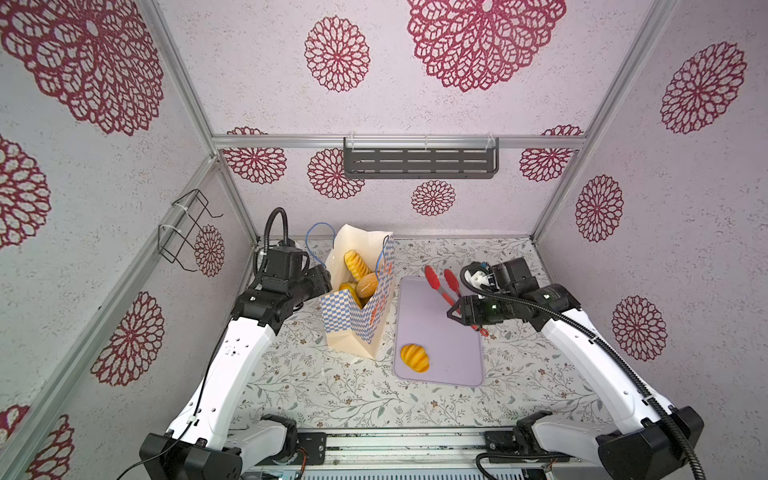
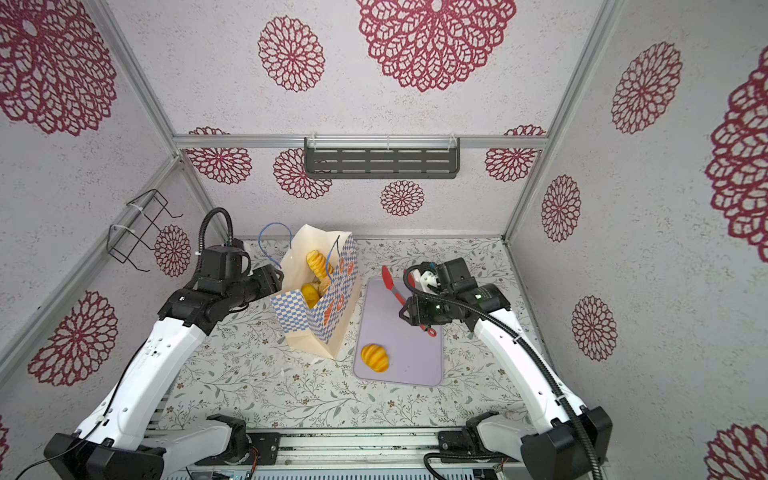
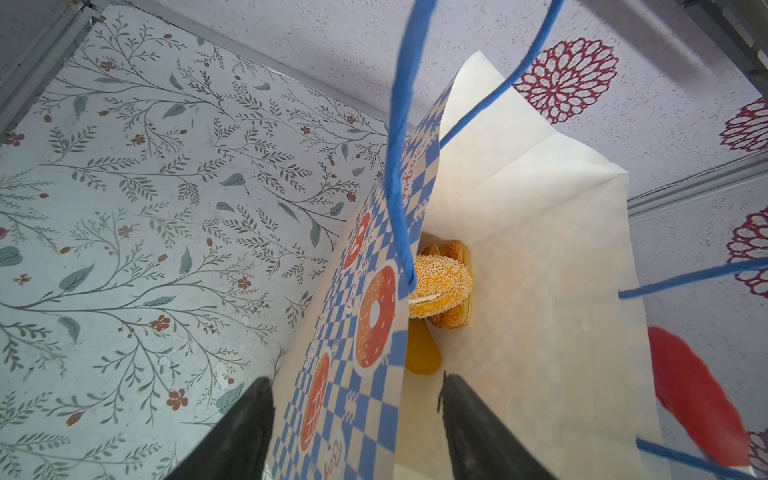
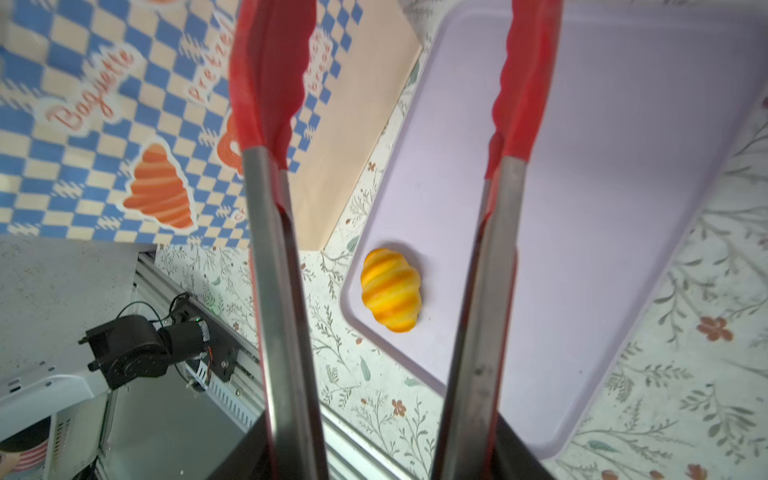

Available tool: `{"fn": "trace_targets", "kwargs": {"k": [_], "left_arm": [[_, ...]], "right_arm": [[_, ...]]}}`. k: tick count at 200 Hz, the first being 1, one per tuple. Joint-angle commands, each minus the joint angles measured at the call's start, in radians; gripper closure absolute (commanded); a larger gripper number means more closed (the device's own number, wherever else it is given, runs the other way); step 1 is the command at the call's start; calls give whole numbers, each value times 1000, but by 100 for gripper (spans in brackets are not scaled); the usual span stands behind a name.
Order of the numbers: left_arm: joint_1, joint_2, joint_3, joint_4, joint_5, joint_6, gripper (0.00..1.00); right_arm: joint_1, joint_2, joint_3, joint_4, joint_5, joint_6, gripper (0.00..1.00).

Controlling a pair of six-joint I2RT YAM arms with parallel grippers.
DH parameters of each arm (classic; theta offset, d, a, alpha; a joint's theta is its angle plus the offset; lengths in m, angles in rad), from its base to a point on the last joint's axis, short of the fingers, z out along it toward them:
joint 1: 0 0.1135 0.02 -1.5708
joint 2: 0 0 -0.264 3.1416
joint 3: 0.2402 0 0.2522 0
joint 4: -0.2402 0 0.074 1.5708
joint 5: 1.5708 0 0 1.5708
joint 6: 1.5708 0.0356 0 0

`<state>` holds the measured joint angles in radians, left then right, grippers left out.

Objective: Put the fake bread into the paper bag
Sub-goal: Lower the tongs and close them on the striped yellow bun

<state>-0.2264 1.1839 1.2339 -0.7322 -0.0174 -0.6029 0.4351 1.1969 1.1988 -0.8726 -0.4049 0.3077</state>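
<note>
Several fake bread pieces (image 1: 356, 264) partly hidden inside paper bag (image 1: 353, 320); count unclear.

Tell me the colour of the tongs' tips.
Red with scalloped edges; the tongs are grey metal and red elsewhere. Shows best in the right wrist view.

One paper bag (image 1: 353, 320); one tray (image 1: 436, 340); one tongs (image 1: 432, 279); fake bread (image 1: 414, 357): one loose, maybe four bagged
</note>
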Motion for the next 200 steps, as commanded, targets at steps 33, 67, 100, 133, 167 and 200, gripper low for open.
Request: {"fn": "trace_targets", "kwargs": {"k": [33,67,100,133,167,200], "left_arm": [[4,-15,0,21,0,-12,32],[4,-9,-4,31,2,-17,32],[3,-10,-7,34,5,-19,32],[1,-13,-11,31,2,-17,32],[1,-13,-8,30,-1,-18,32],[1,-13,-11,30,-1,-18,31]], "right_arm": [[141,-131,-126,-91,12,68,45],[259,-155,-184,-145,72,111,44],[373,-139,-203,-191,164,142,41],[469,-94,-205,-204,229,156,39],[533,-36,-202,-220,290,153,38],[552,0,-202,-217,323,140,37]]}}
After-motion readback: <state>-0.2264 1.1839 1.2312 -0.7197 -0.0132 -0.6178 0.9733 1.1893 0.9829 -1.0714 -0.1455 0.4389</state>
